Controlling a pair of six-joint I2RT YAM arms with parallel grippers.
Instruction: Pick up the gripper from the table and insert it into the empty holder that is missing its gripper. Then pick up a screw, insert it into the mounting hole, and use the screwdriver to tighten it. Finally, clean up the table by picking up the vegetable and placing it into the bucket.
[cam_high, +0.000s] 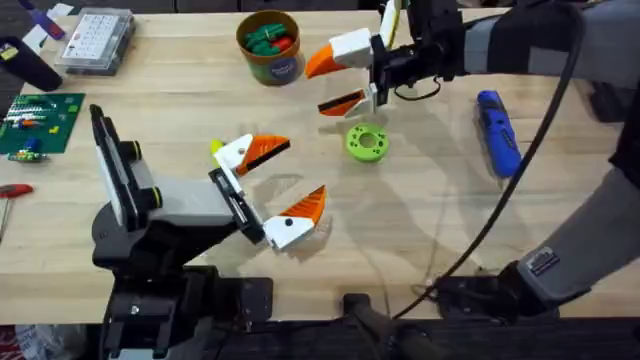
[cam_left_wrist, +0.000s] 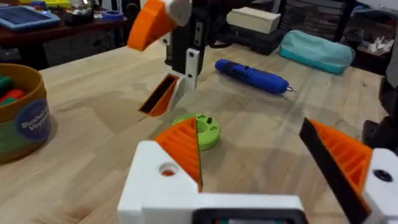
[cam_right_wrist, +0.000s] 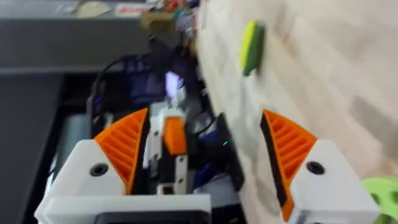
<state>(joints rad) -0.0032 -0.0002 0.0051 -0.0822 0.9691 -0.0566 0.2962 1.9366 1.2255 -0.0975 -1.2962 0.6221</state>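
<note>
On table, right side: screwdriver (cam_high: 498, 133) lying flat.
Far edge: bucket (cam_high: 269, 45) holding vegetables.
Left gripper (cam_high: 278, 186): fingers apart, empty.
Right gripper (cam_high: 332, 82): fingers apart, empty.

Bare wooden worktop (cam_high: 420, 230) lies open between the flat green disc with holes (cam_high: 366, 141) and the blue pen-shaped screwdriver (cam_high: 498, 133), while the right gripper (cam_high: 340, 79) crowds the orange-brown bucket (cam_high: 268, 45).

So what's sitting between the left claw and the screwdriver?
Overhead, the green disc lies between the left claw and the screwdriver; otherwise bare wood.
</note>
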